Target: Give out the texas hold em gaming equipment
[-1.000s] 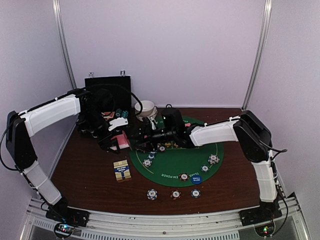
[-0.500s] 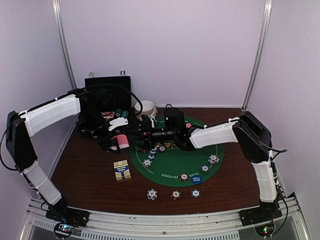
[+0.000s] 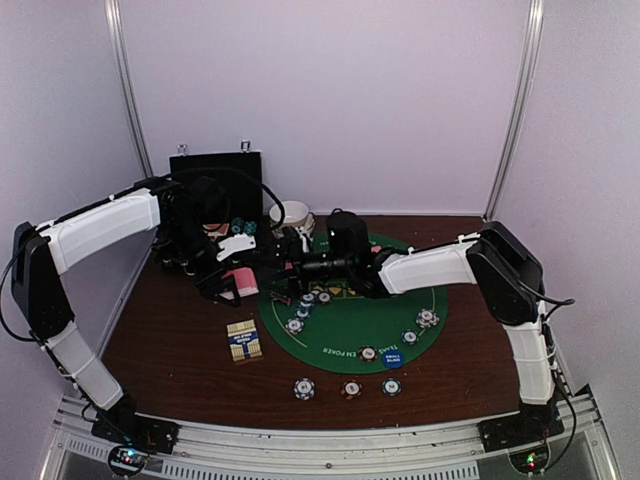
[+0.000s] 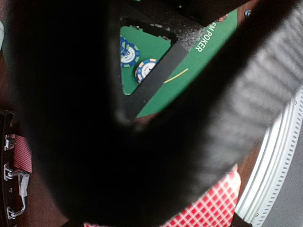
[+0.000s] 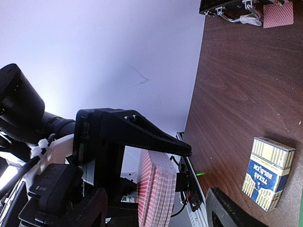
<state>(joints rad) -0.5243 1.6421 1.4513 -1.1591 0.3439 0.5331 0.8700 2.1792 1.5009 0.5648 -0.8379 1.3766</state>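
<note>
The left gripper (image 3: 230, 274) clamped the pink-backed card stack (image 5: 156, 189) while the right gripper (image 3: 285, 265) gaped wide, so a deep pinch risked pulling several cards.

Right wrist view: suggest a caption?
Left gripper clamps the pink-backed card deck; a card box lies on the brown table.

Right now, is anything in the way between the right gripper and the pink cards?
Nothing visible is. The open right gripper faces the pink cards directly, and the left gripper is holding them.
</note>
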